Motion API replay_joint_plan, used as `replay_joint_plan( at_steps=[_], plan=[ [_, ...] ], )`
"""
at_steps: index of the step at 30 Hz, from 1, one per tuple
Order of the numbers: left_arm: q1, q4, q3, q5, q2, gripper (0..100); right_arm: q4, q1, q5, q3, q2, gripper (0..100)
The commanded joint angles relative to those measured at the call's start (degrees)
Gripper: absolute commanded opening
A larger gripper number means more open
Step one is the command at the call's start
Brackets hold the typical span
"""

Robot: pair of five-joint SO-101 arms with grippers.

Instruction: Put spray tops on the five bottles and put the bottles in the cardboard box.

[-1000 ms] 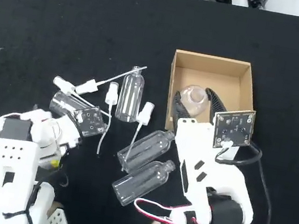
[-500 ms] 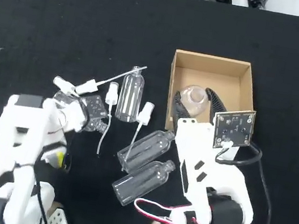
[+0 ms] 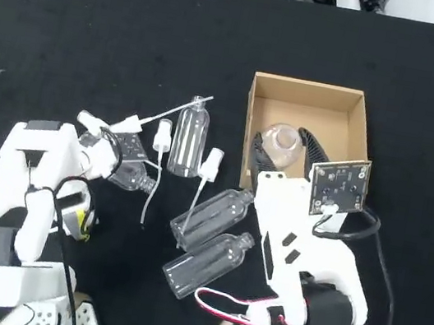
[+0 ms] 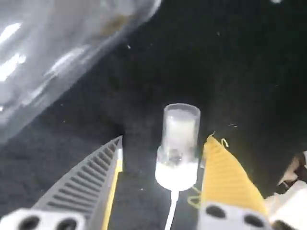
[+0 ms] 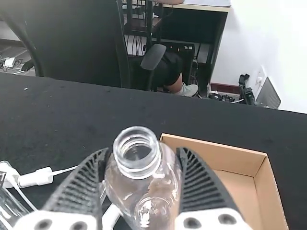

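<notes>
Two wrist views added detail: left gripper [image 4: 165, 143], fingers [image 4: 225, 177] spread, straddled a spray top [image 4: 178, 139] at frame centre; right gripper [image 5: 142, 154] pinched an open-necked bottle [image 5: 144, 191] above the cardboard box [image 3: 309, 84].

A matte black cloth-covered table [image 3: 98, 26] spans the foreground, and behind it stand a large black chair back [image 5: 72, 43], a dark desk with a pale wooden top [image 5: 217, 43], loose cables on the floor [image 5: 230, 93] and a plain white wall [image 5: 273, 38].

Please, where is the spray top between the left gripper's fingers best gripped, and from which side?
Grip its white collar, closing from both flanks. The spray top lies lengthwise inside the open left gripper; the collar looks broad and solid, while the tube is thin.
</notes>
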Motion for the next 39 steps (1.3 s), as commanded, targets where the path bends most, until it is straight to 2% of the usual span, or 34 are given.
replay_joint_plan(
  at_steps=[1,4,6,9,13,19,22,26,28,33,39],
  plan=[
    [0.0,-0.2,-2.2,-0.9,0.1,18,-1.5,0.8,-0.5,-0.2,-0.9,1.1],
    [-0.1,0.2,-2.2,-0.3,0.1,1,-1.6,0.8,-0.5,-0.2,-0.8,1.1],
    [-0.1,3.0,-2.9,-0.3,0.0,6,-1.6,0.5,-0.5,-0.2,-0.7,1.1],
    [-1.2,7.1,-5.8,1.3,0.0,3,-1.8,-3.3,-0.5,1.5,-0.9,1.1],
    [-9.9,7.7,-14.5,14.6,0.0,3,-1.4,-11.4,-0.2,2.6,-0.9,1.1],
    [-26.5,-0.2,-24.7,43.6,0.6,3,-3.2,-18.0,0.0,5.1,-0.9,1.1],
    [-31.3,-3.9,-24.8,49.7,0.6,3,-6.1,-20.9,0.0,7.6,-0.9,1.1],
    [-31.9,-4.3,-23.4,49.1,0.7,3,-9.0,-23.6,0.0,10.5,-0.9,1.1],
    [-31.9,-4.3,-21.5,44.8,0.8,5,-8.9,-24.6,0.1,10.9,-0.9,1.1],
    [-33.8,-4.7,-18.3,36.8,4.4,21,-8.8,-24.8,0.1,10.8,-0.9,1.1],
    [-35.0,-4.4,-18.5,22.9,9.6,23,-8.8,-24.8,0.1,10.8,-0.9,1.1]
  ],
)
